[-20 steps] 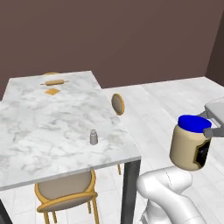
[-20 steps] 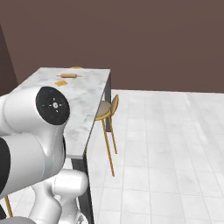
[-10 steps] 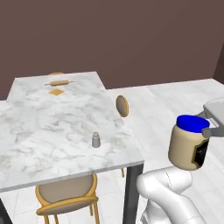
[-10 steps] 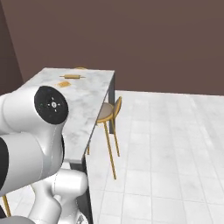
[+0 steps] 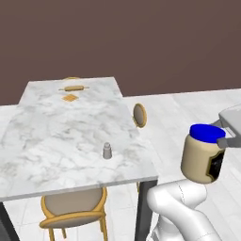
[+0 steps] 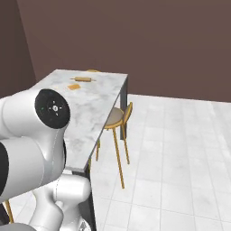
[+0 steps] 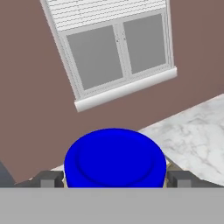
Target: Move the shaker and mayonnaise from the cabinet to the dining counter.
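1. Against the earlier pictures the whole scene has slid in both base views; the counter (image 5: 70,132) now sits a little further right in the left base view, so the base has driven, not the things; the jar (image 5: 203,153) keeps its place in the frame beside the arm.
2. My reading: the drive is bringing the jar toward the counter; the shaker (image 5: 107,150) already stands there, so half the task looks done and only the jar is left to set down.
3. The gripper (image 7: 114,179) holds the jar; in the hand view its tips (image 7: 49,179) flank the blue lid on either side, the jaws wide and closed on it just below the lid.
4. The jar hangs in the air off the counter's right edge, well apart from the shaker, above the white floor.
5. Its long axis is upright, lid up, label band toward the right of the left base view; the shaker's axis is upright too, cap up, near the counter's near right corner.
6. A rolling pin (image 5: 75,88) and an orange square (image 5: 70,98) lie at the far end, well away.
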Controlling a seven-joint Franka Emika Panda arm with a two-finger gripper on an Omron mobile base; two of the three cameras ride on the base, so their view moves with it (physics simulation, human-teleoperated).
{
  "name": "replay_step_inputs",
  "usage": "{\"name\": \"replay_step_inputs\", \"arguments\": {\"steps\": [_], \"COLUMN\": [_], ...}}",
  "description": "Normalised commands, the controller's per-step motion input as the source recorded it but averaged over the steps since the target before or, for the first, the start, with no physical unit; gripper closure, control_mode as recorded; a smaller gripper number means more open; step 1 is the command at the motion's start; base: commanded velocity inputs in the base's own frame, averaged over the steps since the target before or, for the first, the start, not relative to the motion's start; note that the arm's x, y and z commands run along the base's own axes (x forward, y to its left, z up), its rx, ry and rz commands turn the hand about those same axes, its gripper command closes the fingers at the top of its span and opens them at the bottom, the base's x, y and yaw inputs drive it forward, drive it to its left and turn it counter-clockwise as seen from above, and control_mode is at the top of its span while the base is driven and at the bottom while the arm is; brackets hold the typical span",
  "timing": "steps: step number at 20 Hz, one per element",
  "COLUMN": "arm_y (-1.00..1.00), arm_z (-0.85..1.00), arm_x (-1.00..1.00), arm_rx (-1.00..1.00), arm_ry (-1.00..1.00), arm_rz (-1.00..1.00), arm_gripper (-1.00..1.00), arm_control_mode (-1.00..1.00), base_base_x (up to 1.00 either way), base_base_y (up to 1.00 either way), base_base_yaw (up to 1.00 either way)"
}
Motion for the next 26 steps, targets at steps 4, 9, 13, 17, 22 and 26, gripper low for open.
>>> {"name": "replay_step_inputs", "arguments": {"steps": [4,9,13,17,22,26], "arm_y": [0.0,0.0,0.0,0.0,0.0,0.0], "arm_z": [0.0,0.0,0.0,0.0,0.0,0.0], "arm_x": [0.0,0.0,0.0,0.0,0.0,0.0], "arm_rx": [0.0,0.0,0.0,0.0,0.0,0.0], "arm_ry": [0.0,0.0,0.0,0.0,0.0,0.0], "arm_rz": [0.0,0.0,0.0,0.0,0.0,0.0], "arm_gripper": [1.0,1.0,1.0,1.0,1.0,1.0], "arm_control_mode": [1.0,1.0,1.0,1.0,1.0,1.0], "base_base_x": [0.64,0.52,0.32,0.15,0.0,0.0], "base_base_y": [0.0,0.0,0.0,0.01,0.0,0.0], "base_base_yaw": [0.15,0.13,0.07,0.01,0.0,0.0]}}
